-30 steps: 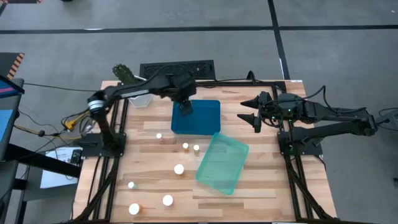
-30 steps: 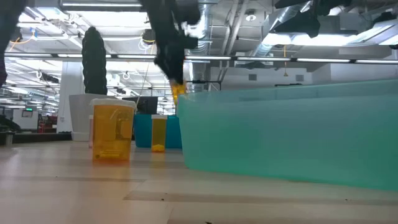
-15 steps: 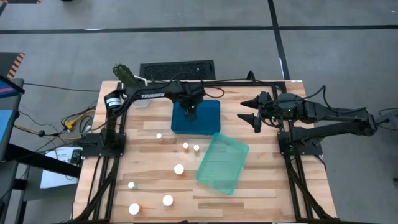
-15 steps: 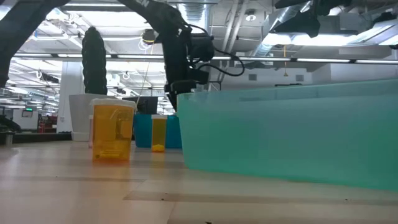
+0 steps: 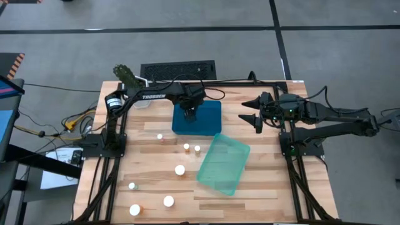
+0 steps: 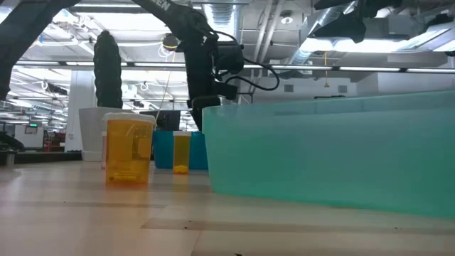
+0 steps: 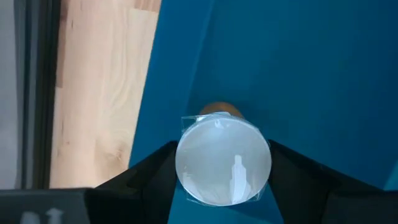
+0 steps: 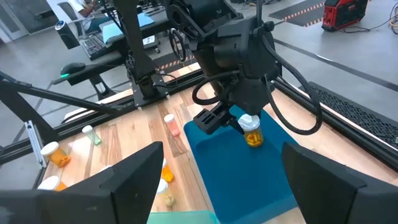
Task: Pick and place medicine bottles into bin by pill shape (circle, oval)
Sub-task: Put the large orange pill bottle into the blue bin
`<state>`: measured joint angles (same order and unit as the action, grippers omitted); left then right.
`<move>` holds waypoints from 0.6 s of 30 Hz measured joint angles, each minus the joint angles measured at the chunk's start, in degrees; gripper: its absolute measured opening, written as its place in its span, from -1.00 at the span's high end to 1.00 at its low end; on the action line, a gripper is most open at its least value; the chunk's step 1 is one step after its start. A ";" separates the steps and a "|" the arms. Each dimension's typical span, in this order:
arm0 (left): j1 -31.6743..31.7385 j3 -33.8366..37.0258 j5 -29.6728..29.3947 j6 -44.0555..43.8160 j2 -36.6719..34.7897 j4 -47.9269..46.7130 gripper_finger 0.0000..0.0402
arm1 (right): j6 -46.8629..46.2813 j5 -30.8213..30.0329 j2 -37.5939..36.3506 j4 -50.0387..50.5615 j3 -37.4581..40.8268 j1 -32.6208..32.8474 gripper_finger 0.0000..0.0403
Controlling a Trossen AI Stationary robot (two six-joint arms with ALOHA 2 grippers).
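Note:
My left gripper (image 5: 189, 112) is over the blue bin (image 5: 209, 125) at the table's far middle, shut on an amber bottle with a white cap (image 8: 251, 132). Its fingers stand low inside the bin (image 7: 323, 74). Several more white-capped bottles stand upright on the wood between the near left corner (image 5: 135, 210) and the middle (image 5: 186, 147). In the low view, one is a wide amber bottle (image 6: 128, 149) and one a slim bottle (image 6: 181, 151). My right gripper (image 5: 253, 113) is open and empty, raised at the table's far right. My left gripper pinches the bottle's white cap (image 7: 222, 160) between its two fingers (image 7: 149, 177), one on each side of the cap. The fingers come from above, pointing down. The bottle hangs upright below them, its amber body (image 8: 253, 138) just over the bin's floor; whether it touches, I cannot tell.
A teal bin (image 5: 223, 164) lies askew just near of the blue bin and fills the right of the low view (image 6: 334, 153). A white pot with a dark plant (image 5: 127, 75) stands at the far left corner. A black frame rail (image 5: 119, 144) runs along each table side.
My left gripper, still shut on the amber bottle, has gone down into the blue bin. The bottle, seen above the teal bin's rim in the low view a second ago, is now hidden behind that bin.

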<state>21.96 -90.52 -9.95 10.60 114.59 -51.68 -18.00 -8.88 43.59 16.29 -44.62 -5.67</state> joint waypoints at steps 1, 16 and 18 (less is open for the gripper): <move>0.00 -0.02 -0.23 0.48 0.00 0.25 -0.07 | 0.00 0.00 0.00 0.00 0.00 0.00 -0.66; 0.00 -0.02 -0.38 2.35 0.00 0.17 -0.23 | 0.00 0.00 0.00 0.00 0.00 0.00 -0.66; 0.00 -0.05 -0.40 2.35 0.00 0.15 -0.23 | 0.00 0.02 0.00 0.00 0.00 0.00 -0.66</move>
<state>21.96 -90.57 -10.35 12.95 114.59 -51.53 -18.00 -8.86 43.59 16.29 -44.62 -5.67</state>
